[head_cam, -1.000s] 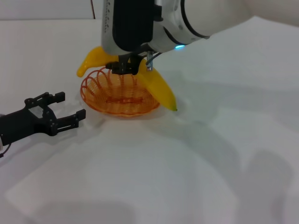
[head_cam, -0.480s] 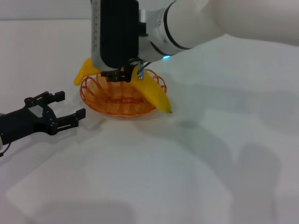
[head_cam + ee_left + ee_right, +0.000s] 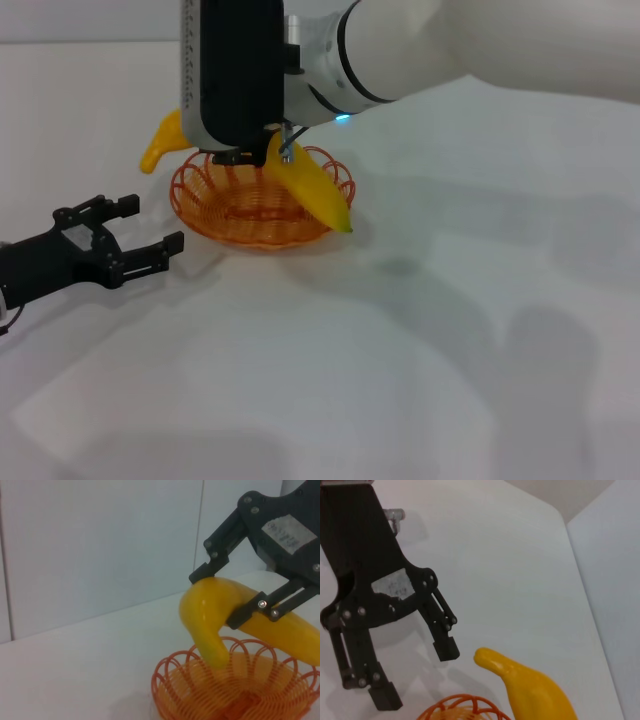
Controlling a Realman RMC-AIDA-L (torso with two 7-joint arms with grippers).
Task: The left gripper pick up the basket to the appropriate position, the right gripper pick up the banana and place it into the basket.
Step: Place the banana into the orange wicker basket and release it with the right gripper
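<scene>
My right gripper [image 3: 252, 152] is shut on the yellow banana [image 3: 315, 190] and holds it just above the orange wire basket [image 3: 215, 222], tilted, with its dark tip down over the basket's right rim. The left wrist view shows the same grip: the right gripper [image 3: 220, 597] clamps the banana [image 3: 210, 615] at its bend over the basket [image 3: 175, 690]. My left gripper [image 3: 120, 245] rests open and empty on the table left of the basket. It also shows in the right wrist view [image 3: 415, 675], beside the banana [image 3: 535, 690] and the basket rim [image 3: 465, 705].
The white table [image 3: 400, 380] stretches bare in front and to the right of the basket. A pale wall [image 3: 100, 545] stands behind the table's far edge.
My right gripper has carried the banana leftward, so it now hangs more over the basket. The left gripper and the basket have not moved.
</scene>
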